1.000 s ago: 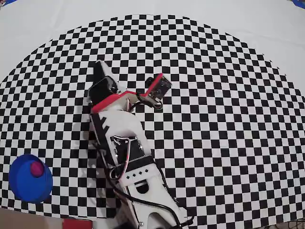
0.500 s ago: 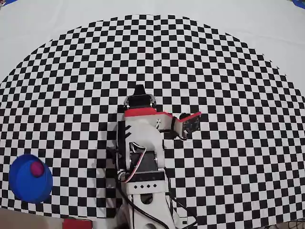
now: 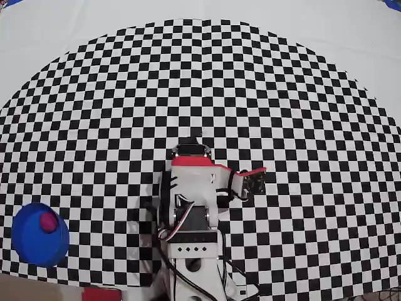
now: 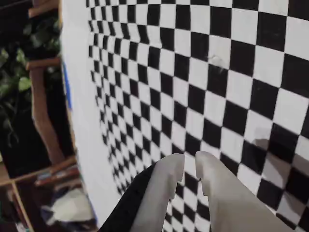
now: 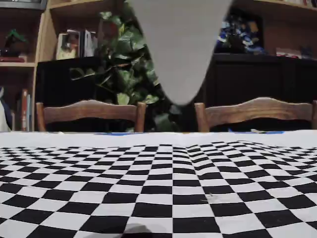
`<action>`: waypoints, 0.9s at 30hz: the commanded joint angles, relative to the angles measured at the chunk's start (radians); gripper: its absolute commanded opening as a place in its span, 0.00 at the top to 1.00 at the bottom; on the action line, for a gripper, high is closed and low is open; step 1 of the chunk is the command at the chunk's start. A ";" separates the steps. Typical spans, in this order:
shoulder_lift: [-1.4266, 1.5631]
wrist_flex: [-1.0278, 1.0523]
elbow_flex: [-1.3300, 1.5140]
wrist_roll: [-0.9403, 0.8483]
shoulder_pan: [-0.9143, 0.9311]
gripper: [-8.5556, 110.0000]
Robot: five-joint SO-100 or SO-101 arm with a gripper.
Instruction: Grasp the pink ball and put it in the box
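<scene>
— How many pink balls are there, and where?

— One pink ball (image 3: 47, 221). In the overhead view it lies inside the box (image 3: 25, 241), the round blue tub at the lower left of the checkered cloth (image 3: 301, 113). The ball sits toward the upper right of the tub's floor.

— And boxes?

— One as well. It stands near the cloth's lower left edge, well apart from the arm.

— How many arms?

— One arm (image 3: 191, 219), white with red trim, rising from the bottom middle of the overhead view and folded back over its own base. A red-edged part with a small dark module sticks out to its right.

— What is the gripper doing?

— In the wrist view the gripper (image 4: 189, 164) comes up from the bottom edge with its two pale fingers (image 4: 166, 176) nearly together, only a thin slit between the tips, and nothing between them. Below it there is only checkered cloth.

— Anything else on the table?

— One small flat red rectangle (image 3: 100, 293) at the bottom edge of the overhead view, between the box and the arm's base.

— And the fixed view?

— It looks low across the cloth. Two wooden chair backs (image 5: 89, 111) stand behind the table, with one leafy plant (image 5: 126, 59) and dark shelving beyond. A blurred pale shape (image 5: 178, 44) hangs from the top edge.
</scene>
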 commanded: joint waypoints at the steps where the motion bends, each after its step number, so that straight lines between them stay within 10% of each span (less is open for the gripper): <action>1: 0.026 0.020 0.012 0.006 0.006 0.93; 27: 0.026 0.067 0.012 0.003 0.000 0.93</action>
